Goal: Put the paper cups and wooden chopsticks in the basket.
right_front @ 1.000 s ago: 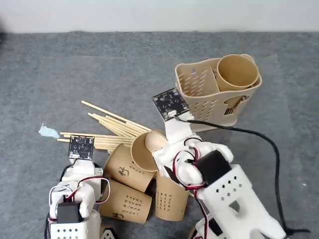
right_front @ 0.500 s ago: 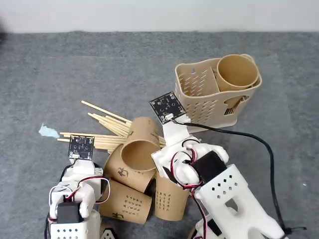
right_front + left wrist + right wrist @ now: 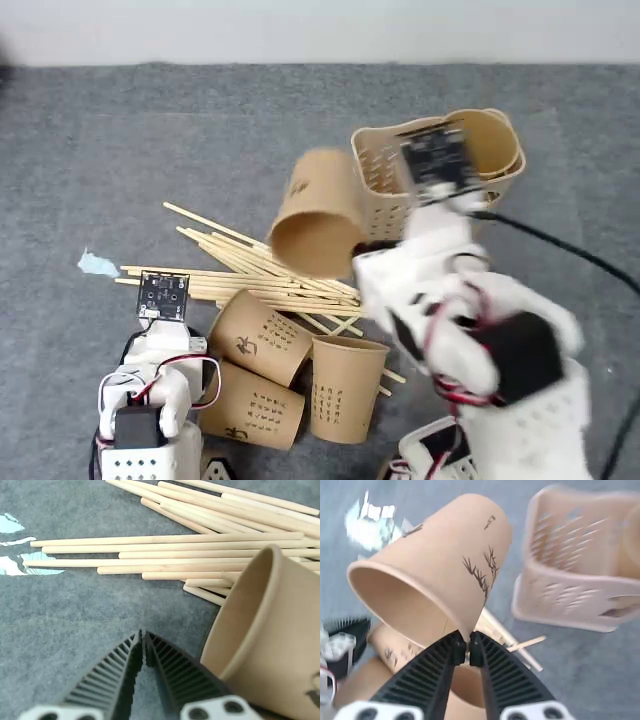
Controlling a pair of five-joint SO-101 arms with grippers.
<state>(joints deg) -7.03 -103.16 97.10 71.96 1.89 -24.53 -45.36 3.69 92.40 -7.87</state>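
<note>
Well, on your left, the left gripper hangs low over the grey table, its arm folded back at the near edge and its jaws closed on nothing. The wooden chopsticks fan out in a heap too tangled to count. Three paper cups lie on the table, their dark print unreadable. The right gripper, arm raised, pinches the rim of a fourth cup, which is tilted in the air just beside the one basket. A fifth cup stands in that basket.

The left gripper, closed and empty, hangs over grey felt. A tipped paper cup lies just beside it, its rim overlapping scattered wooden chopsticks.
</note>
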